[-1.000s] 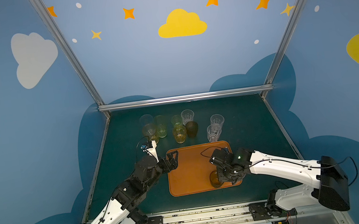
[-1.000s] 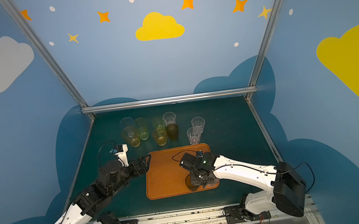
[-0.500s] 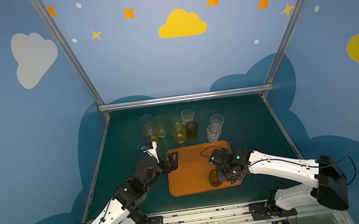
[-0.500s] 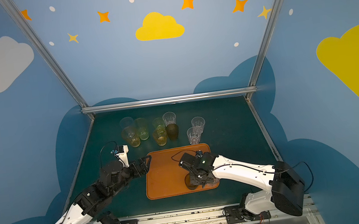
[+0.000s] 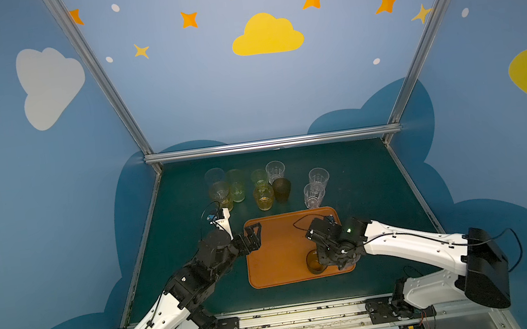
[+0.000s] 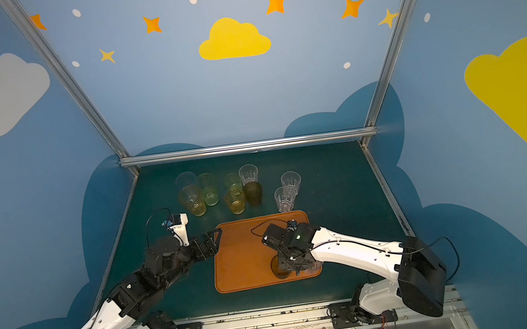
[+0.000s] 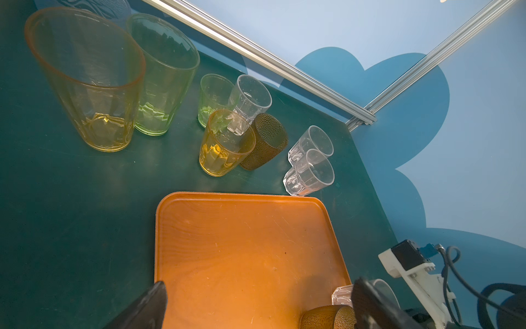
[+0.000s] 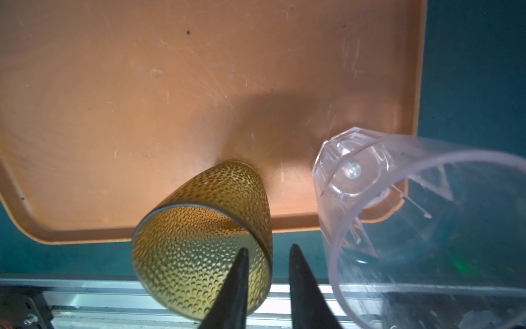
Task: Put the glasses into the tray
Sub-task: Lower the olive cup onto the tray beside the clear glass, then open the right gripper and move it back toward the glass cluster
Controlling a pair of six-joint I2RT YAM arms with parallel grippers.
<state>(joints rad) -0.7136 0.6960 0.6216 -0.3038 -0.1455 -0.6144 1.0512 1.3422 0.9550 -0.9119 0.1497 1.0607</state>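
Already on the tray (image 8: 142,85): brown glass (image 8: 205,256), upright, just inside the near edge, and clear glass (image 8: 355,171), upright in the near right corner, close beside it but apart. Waiting on the table (image 7: 71,213) beyond the tray's far edge: nine glasses (image 5: 263,197), all upright.

Straddling the brown glass's rim with the right gripper (image 8: 269,247): inner finger (image 8: 233,290) within the mouth, outer finger (image 8: 307,290) outside, parted wider than the wall. Reads as a release, not a pinch. Hovering at the tray's left edge with the left gripper (image 5: 253,239), spread wide and empty.

Beware a slanted lift: could hook the rim with the inner finger, tipping the brown glass or dragging it over the low near edge. Beware a swing toward the tray's right edge: could clip the clear glass with the outer finger and shove it off the corner. Beware bringing the left gripper in too soon: could collide over the tray. Better, by this judgement, to rise straight up first.

Hidden in both top views under the right gripper and wrist: nearly all of the clear glass, part of the brown glass. Cannot tell from the right wrist view about contact between fingers and wall. Cut off there at the frame: the clear glass's mouth. Cropped in the left wrist view, and partly behind the left gripper: both tray glasses. Faint against the green near the table's far left: tall clear glass (image 5: 214,175).
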